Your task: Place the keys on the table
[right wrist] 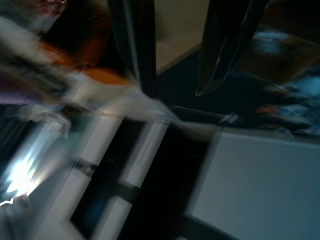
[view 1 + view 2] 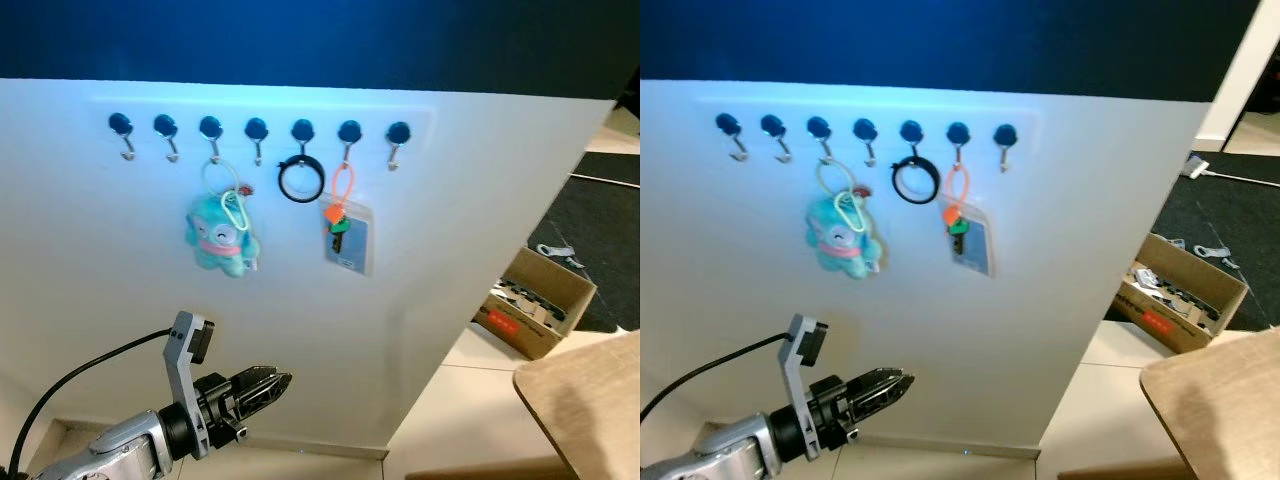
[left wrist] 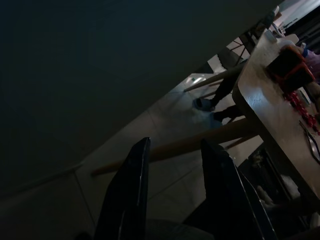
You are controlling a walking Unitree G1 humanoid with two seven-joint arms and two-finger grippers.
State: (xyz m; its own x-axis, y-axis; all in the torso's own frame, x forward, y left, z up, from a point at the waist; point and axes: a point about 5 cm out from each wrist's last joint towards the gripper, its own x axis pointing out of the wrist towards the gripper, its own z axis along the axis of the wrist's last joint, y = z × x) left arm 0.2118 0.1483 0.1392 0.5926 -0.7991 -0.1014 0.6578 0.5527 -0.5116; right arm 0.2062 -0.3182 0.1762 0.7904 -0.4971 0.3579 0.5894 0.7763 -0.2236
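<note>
- Left gripper (image 2: pixel 275 384) is raised low in front of the white wall (image 2: pixel 480 200); its fingers (image 3: pixel 127 195) stand a little apart and hold nothing.
- Right gripper (image 1: pixel 180 55) appears in a blurred wrist view, fingers parted, nothing between them.
- Keys (image 2: pixel 337 232) hang on an orange loop from the sixth hook (image 2: pixel 349 132), beside a clear card holder (image 2: pixel 352 240).
- Plush toy (image 2: pixel 220 235) hangs on the third hook, a black ring (image 2: pixel 300 180) on the fifth.
- Wooden table (image 2: pixel 590 400) stands at the right over a pale tiled floor (image 2: pixel 470 420).
- Cardboard box (image 2: pixel 540 300) sits on the floor beyond it.
</note>
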